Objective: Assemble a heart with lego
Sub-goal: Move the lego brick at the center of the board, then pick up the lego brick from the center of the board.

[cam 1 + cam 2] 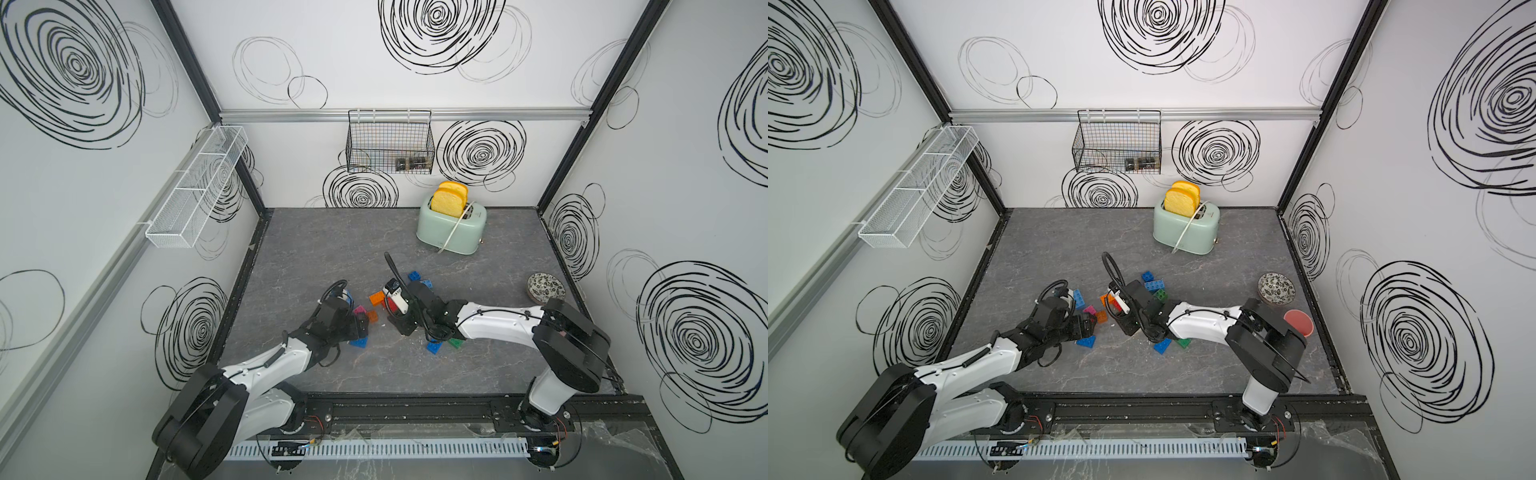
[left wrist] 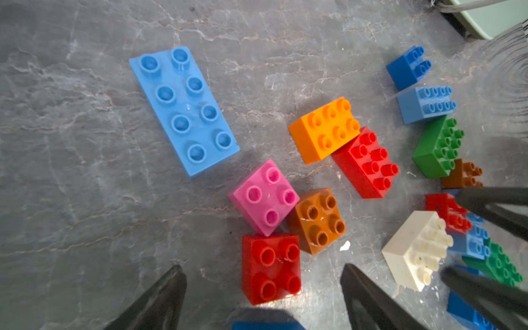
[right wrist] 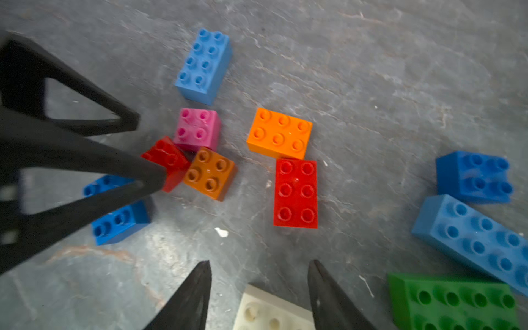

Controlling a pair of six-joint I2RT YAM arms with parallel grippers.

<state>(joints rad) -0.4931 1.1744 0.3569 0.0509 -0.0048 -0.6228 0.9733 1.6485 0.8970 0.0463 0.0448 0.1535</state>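
Observation:
The lego lies loose on the grey table (image 1: 324,249) between my two arms. My left gripper (image 2: 263,268) is open, its fingers standing either side of a red square brick (image 2: 271,267) with gaps on both sides. Just beyond that brick are a pink brick (image 2: 264,197) and a brown one (image 2: 317,220). An orange brick (image 2: 325,130), a red oblong (image 2: 365,163) and a long light-blue brick (image 2: 183,111) lie farther off. My right gripper (image 3: 260,262) is open around a tilted white brick (image 3: 271,308), with a gap at one finger.
Blue bricks (image 3: 474,177) and a green brick (image 3: 454,303) lie beside the right gripper. A mint toaster (image 1: 451,226) with bread stands at the back. A patterned bowl (image 1: 545,286) and a pink cup (image 1: 1298,322) sit at the right edge. A wire basket (image 1: 390,143) hangs on the back wall.

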